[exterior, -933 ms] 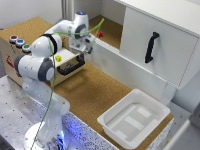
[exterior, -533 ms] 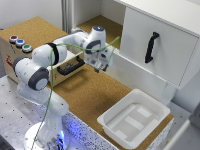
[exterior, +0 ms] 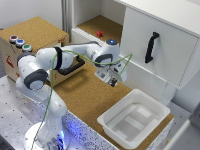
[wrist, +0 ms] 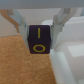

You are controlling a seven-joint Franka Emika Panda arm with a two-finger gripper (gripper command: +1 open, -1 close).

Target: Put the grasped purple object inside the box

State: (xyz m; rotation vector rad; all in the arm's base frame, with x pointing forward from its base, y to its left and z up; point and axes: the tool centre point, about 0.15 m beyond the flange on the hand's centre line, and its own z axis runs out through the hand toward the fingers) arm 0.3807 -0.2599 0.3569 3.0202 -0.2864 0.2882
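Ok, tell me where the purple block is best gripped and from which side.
As now: the purple object sits between the gripper fingers, clamped on its two flat opposite side faces, approached from above. Those parallel faces suit the pads; the face with yellow markings stays uncovered.

- The pincer [exterior: 113, 79] is holding the purple object in the blurry exterior view.
- The wrist view's edge is cutting off the box [wrist: 70, 62].
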